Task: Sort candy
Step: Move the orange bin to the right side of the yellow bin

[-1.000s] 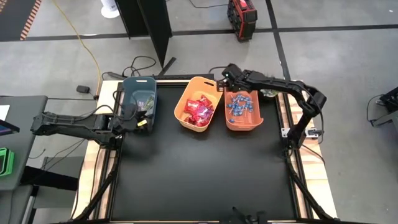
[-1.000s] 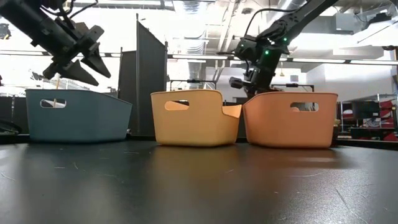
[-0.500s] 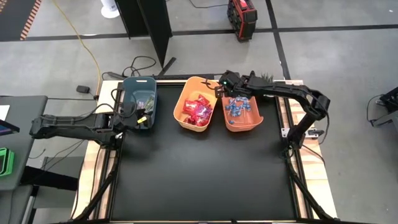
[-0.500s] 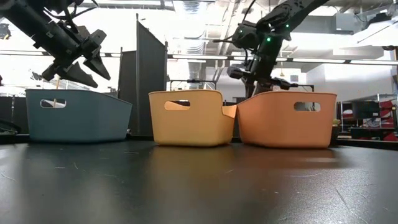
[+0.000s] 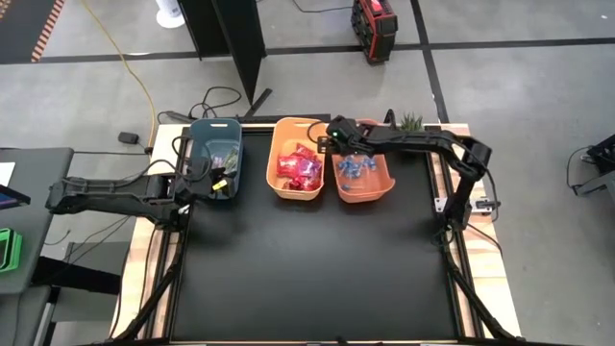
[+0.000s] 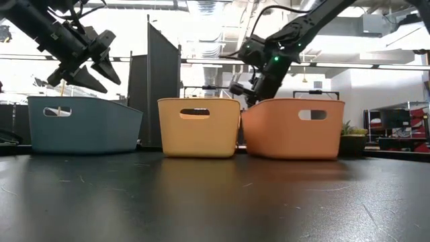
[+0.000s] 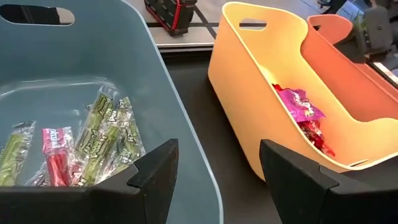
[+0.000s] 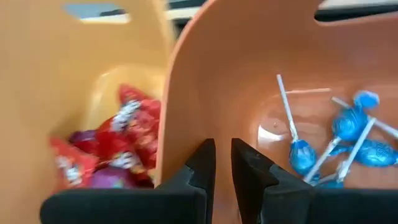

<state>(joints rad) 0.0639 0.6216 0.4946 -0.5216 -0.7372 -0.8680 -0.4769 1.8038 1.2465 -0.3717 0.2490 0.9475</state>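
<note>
At twelve o'clock on the worktop [image 5: 307, 279] three bins are counted: blue bin [image 5: 216, 154] with stick packets [image 7: 102, 134], yellow bin [image 5: 300, 171] with red packets [image 5: 300, 169], orange bin [image 5: 363, 176] with lollipops [image 8: 336, 146]. Since earlier, the orange bin has been dragged toward nine o'clock, its side wall pushed from inside by the right gripper [image 8: 224, 163]. The left gripper [image 7: 214, 171] is spread, empty.

High view: overhead, straight down, far, whole surface [image 5: 307, 279]. Low view: surface height, level, faces the bins' sides and room behind. Left wrist view: close, over blue bin [image 7: 168, 81] beside yellow bin [image 7: 249, 93]. Right wrist view: very close, at orange bin [image 8: 249, 56] wall. All share the bins.
</note>
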